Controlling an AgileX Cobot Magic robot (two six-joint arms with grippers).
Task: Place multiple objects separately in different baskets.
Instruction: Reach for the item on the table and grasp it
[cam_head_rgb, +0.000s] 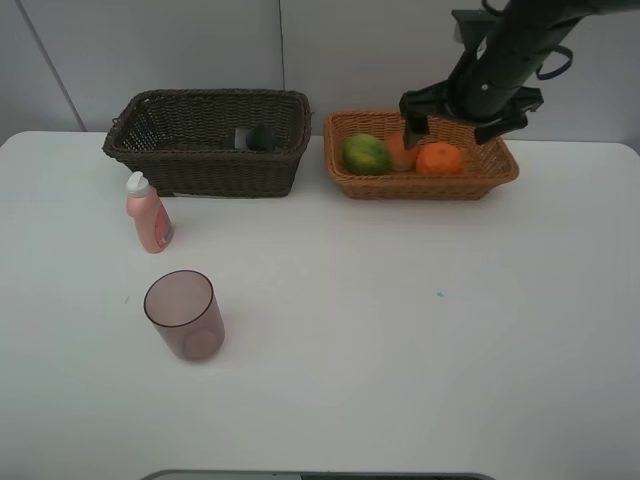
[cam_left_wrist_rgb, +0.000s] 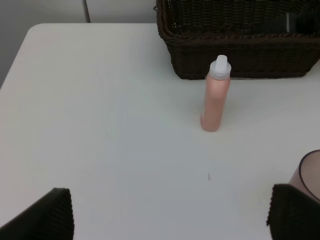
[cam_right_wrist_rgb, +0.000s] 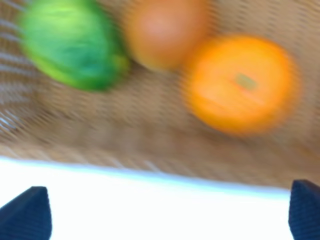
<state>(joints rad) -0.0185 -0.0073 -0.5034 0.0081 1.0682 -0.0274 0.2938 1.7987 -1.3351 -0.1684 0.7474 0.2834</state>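
The pink white-capped bottle (cam_head_rgb: 148, 213) stands upright on the white table, in front of the dark brown basket (cam_head_rgb: 200, 165). The dark green bottle (cam_head_rgb: 262, 137) lies inside that basket. The mauve cup (cam_head_rgb: 183, 315) stands upright nearer the front. The green fruit (cam_head_rgb: 366, 153), the red-orange fruit (cam_head_rgb: 399, 152) and the orange (cam_head_rgb: 440, 158) lie in the light tan basket (cam_head_rgb: 420, 186). My right gripper (cam_head_rgb: 458, 118) is open and empty just above that basket; its view is blurred and shows the orange (cam_right_wrist_rgb: 240, 82). My left gripper (cam_left_wrist_rgb: 170, 215) is open and empty, well short of the pink bottle (cam_left_wrist_rgb: 216, 95).
The table's far edge meets a pale wall right behind both baskets. The left wrist view shows the dark basket's wall (cam_left_wrist_rgb: 240, 55), the cup's rim (cam_left_wrist_rgb: 311, 170) and the table's left edge. The left arm is out of the exterior view.
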